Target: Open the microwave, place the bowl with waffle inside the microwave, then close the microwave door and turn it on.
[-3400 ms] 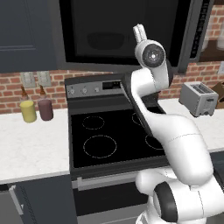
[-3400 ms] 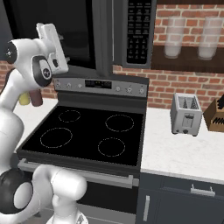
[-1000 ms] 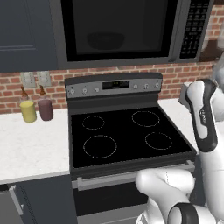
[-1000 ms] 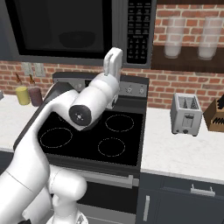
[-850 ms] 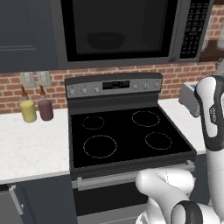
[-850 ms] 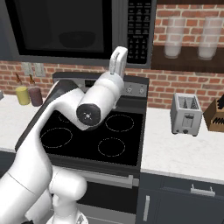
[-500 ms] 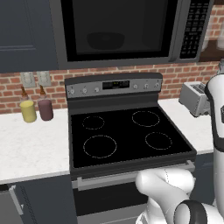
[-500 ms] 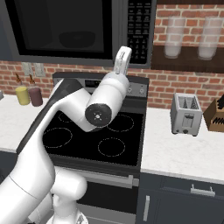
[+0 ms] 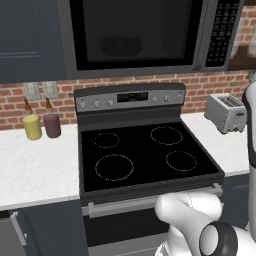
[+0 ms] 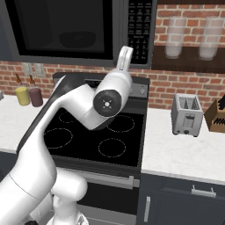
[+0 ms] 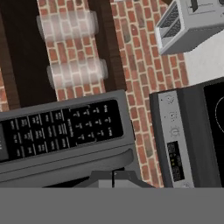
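Note:
The dark grey microwave hangs above the stove with the microwave door shut. Through the black window the bowl shows dimly inside; the waffle cannot be made out. My gripper points forward just below and in front of the black button panel, beside the door's right edge, its fingers shut on nothing. In the hand view, rolled sideways, the shut gripper sits close under the button panel.
The black stove with its control strip lies below. A silver toaster stands on the right counter, near a knife block. Two bottles stand at the left. Glass jars sit on a shelf.
The arm has swung to the right and lowered the gripper towards the button panel. The fingers have closed.

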